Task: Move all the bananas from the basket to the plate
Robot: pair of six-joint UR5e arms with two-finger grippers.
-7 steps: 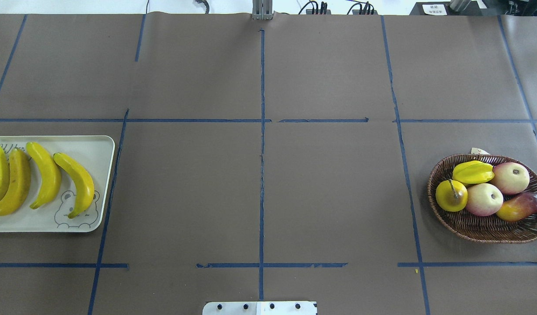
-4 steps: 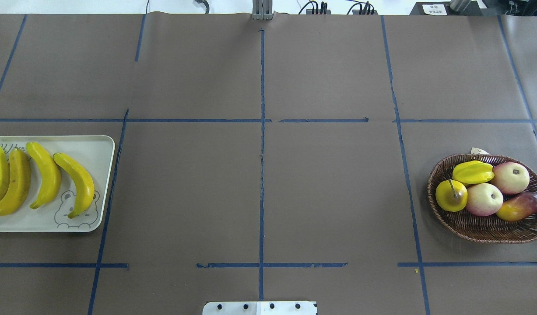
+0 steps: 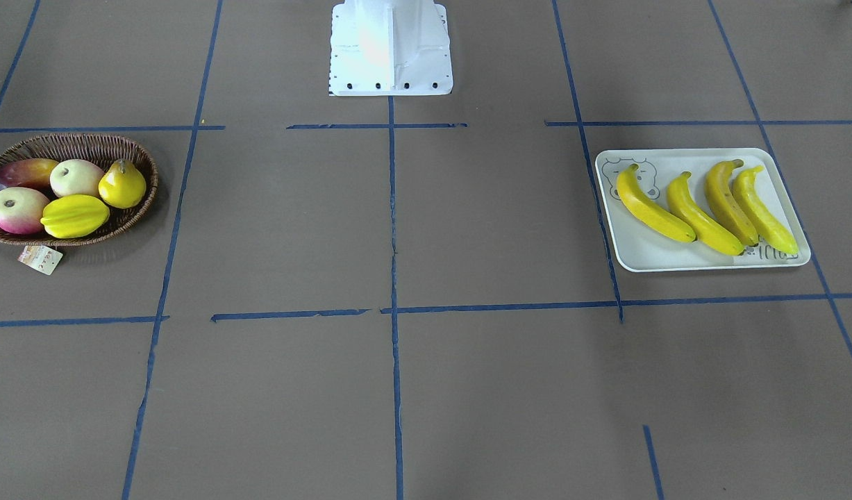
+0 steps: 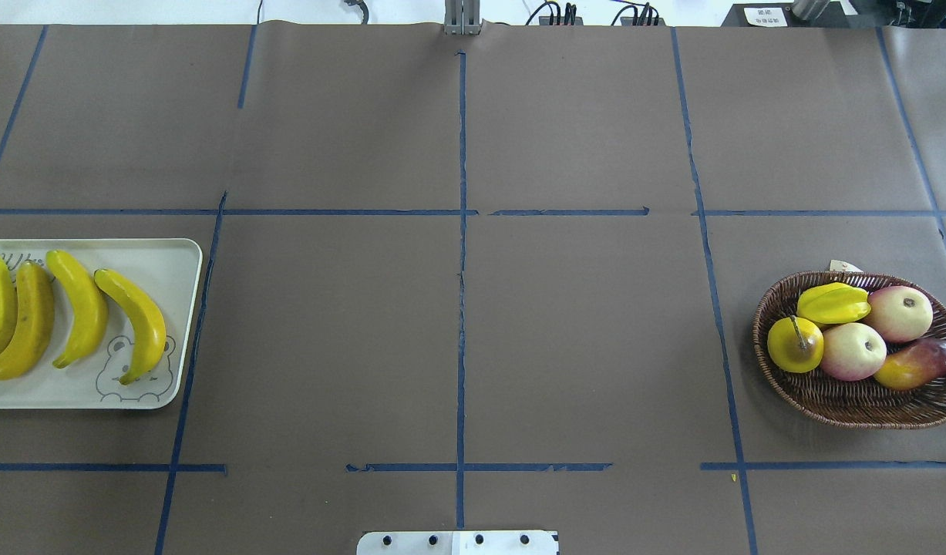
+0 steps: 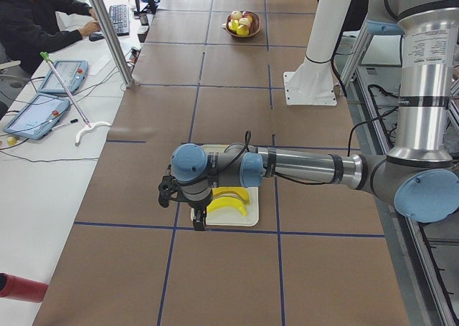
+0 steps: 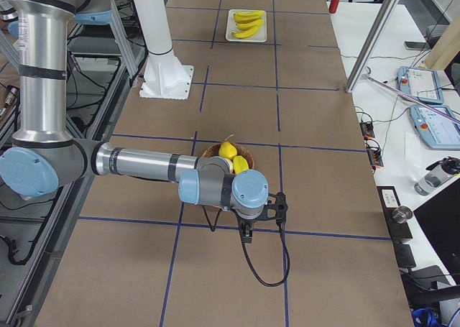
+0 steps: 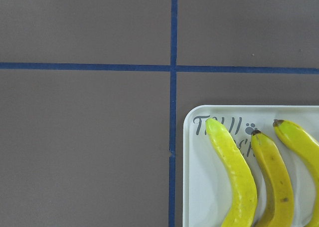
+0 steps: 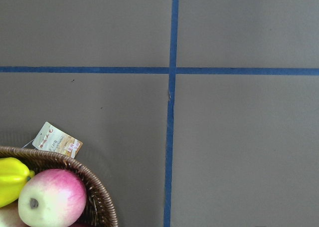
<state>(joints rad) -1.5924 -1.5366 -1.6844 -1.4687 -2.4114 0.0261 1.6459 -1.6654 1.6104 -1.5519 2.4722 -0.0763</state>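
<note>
Lying abreast on the plate (image 3: 641, 254), four curved yellow bananas (image 3: 702, 222); left gripper (image 5: 188, 210), right gripper (image 6: 260, 223): opening indiscernible.

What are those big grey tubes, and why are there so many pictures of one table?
The tubes are a robot's two arms: the left arm and the right arm. Many cameras watch the same table at once: one from above, one from the front, one from each end, and a small one on each wrist. Four bananas lie on the plate. The basket holds a pear, a starfruit and other fruit, but no bananas. Each arm ends in a claw: the left gripper and the right gripper. Neither seems to carry fruit. I cannot tell whether they are open.
</note>
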